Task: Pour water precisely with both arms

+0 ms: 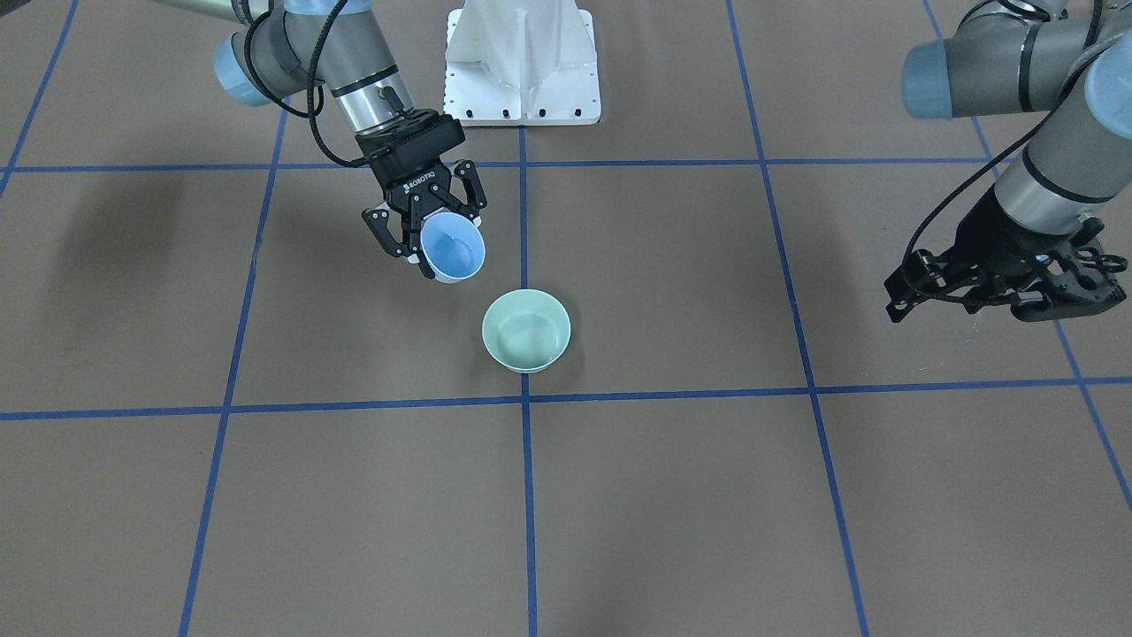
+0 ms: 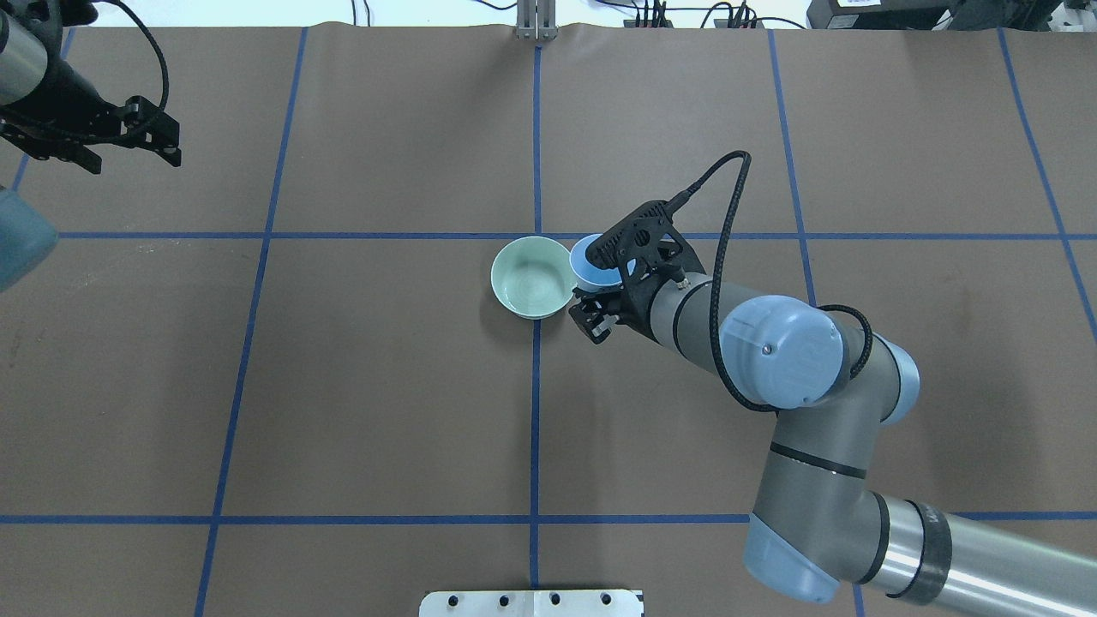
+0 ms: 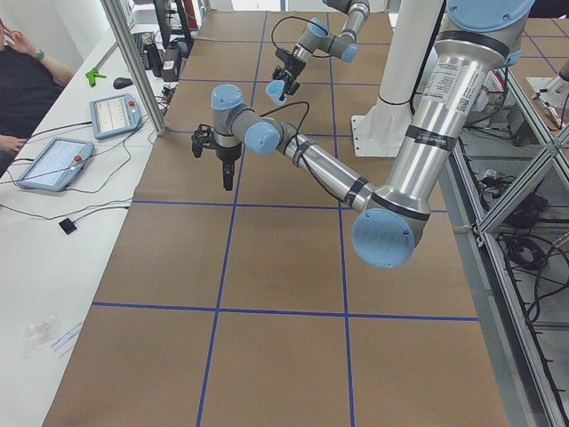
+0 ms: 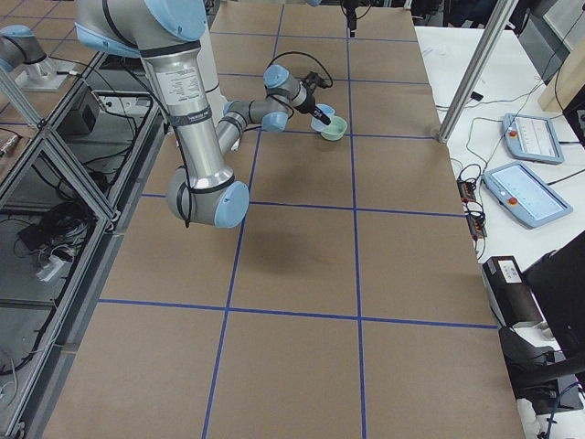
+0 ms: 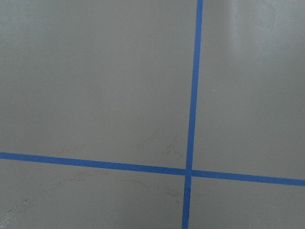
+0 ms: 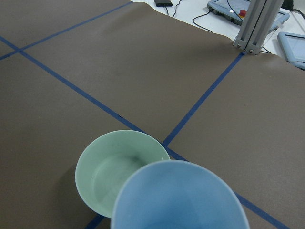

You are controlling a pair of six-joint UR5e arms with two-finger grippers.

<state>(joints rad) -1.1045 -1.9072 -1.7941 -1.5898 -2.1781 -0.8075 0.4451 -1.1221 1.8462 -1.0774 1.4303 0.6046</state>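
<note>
My right gripper (image 1: 438,234) is shut on a light blue cup (image 1: 454,249) and holds it tilted above the table, mouth towards the pale green bowl (image 1: 522,361). In the overhead view the cup (image 2: 587,257) sits just right of the bowl (image 2: 499,276), their rims almost touching. In the right wrist view the cup's rim (image 6: 181,200) overlaps the bowl (image 6: 102,162), where the water (image 6: 112,179) shows only as a faint sheen. I see no water in the cup. My left gripper (image 2: 167,146) hangs empty far to the left, fingers wide apart.
The white pedestal base (image 1: 522,71) stands behind the bowl. Blue tape lines cross the brown table. An aluminium post (image 6: 255,24) and tablets (image 3: 111,111) stand at the table's far edge, where a person sits.
</note>
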